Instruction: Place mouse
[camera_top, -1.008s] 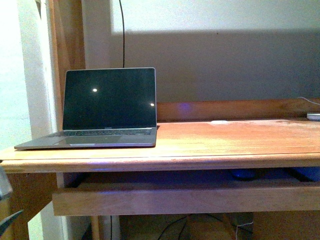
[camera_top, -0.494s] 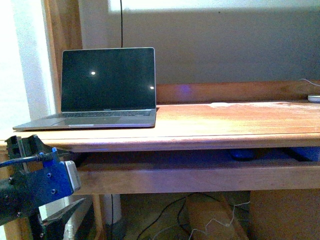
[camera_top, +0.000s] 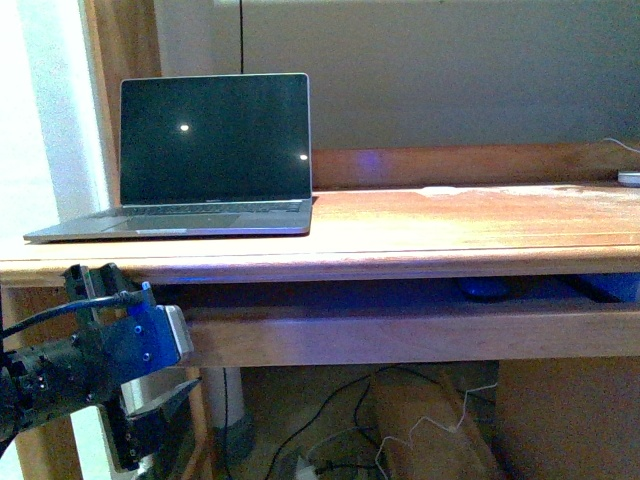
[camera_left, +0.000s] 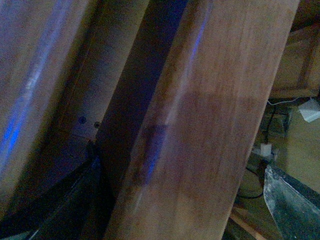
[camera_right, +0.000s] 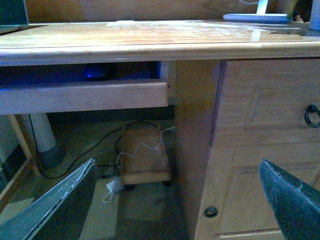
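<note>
Left gripper (camera_top: 140, 332) has moved right, jaws spread; mouse (camera_top: 487, 290) lies crosswise beneath desk (camera_top: 450, 228).

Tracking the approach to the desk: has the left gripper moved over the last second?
Yes. In the front view the left gripper has moved right from the left edge of the view, staying just under the desk's front edge.

Desk (camera_top: 450, 225) glossy varnished wood; laptop (camera_top: 213, 155) matt grey metal.

Open laptop (camera_top: 213, 150) on wooden desk (camera_top: 450, 232), dark mouse (camera_top: 487, 290) on tray (camera_top: 400, 335) beneath, left tool (camera_top: 150, 425) below desk edge
</note>
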